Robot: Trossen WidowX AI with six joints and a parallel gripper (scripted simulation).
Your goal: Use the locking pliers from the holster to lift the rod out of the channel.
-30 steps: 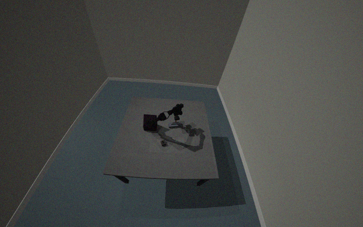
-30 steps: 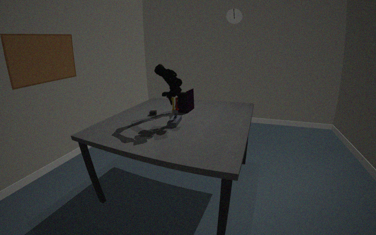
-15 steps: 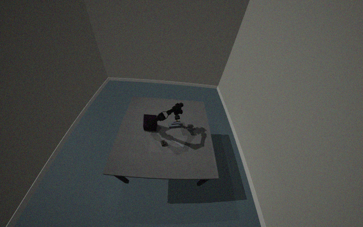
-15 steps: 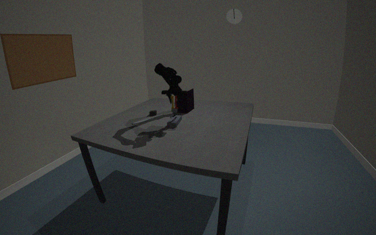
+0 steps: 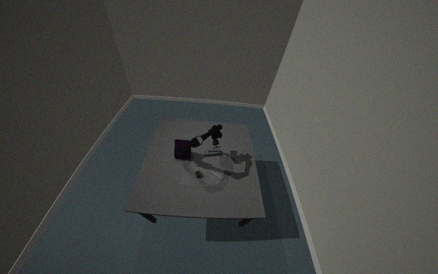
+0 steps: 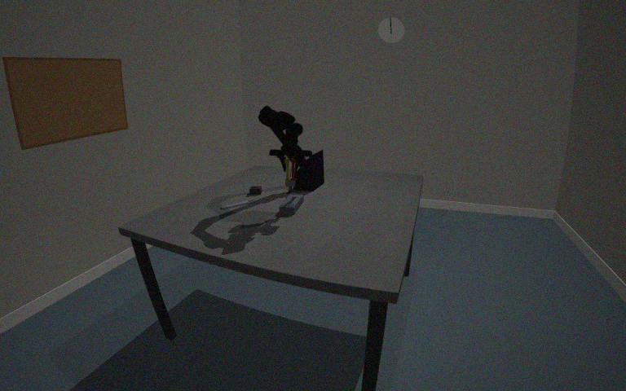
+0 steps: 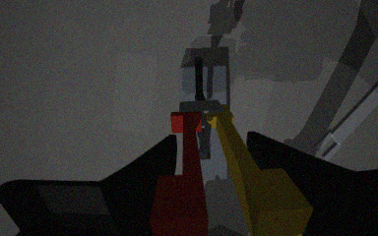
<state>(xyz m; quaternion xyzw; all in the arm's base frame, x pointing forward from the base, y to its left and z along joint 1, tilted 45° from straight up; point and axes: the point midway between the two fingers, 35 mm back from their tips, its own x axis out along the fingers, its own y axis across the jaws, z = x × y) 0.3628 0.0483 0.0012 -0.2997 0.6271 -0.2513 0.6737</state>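
My gripper (image 5: 215, 142) (image 6: 290, 160) (image 7: 212, 139) is shut on the locking pliers, with the red handle (image 7: 192, 157) on the left and the yellow handle (image 7: 235, 152) on the right in the wrist view. The pliers point down. A thin dark rod (image 7: 199, 79) (image 5: 216, 147) lies crosswise at their jaws, seemingly gripped by them and raised over the channel block. Whether the handles are locked cannot be seen. The pale channel block (image 5: 210, 154) (image 6: 286, 211) (image 7: 190, 81) sits on the table below, its slot running roughly parallel to the rod. The exact gap is hard to judge.
A dark purple box (image 5: 182, 149) (image 6: 312, 173) stands beside the arm's base side. A small dark block (image 5: 198, 174) (image 6: 255, 190), possibly the holster, and a pale strip (image 5: 217, 174) (image 6: 235, 204) lie on the table (image 5: 161, 197) (image 6: 341, 239). The arm's shadow crosses the tabletop.
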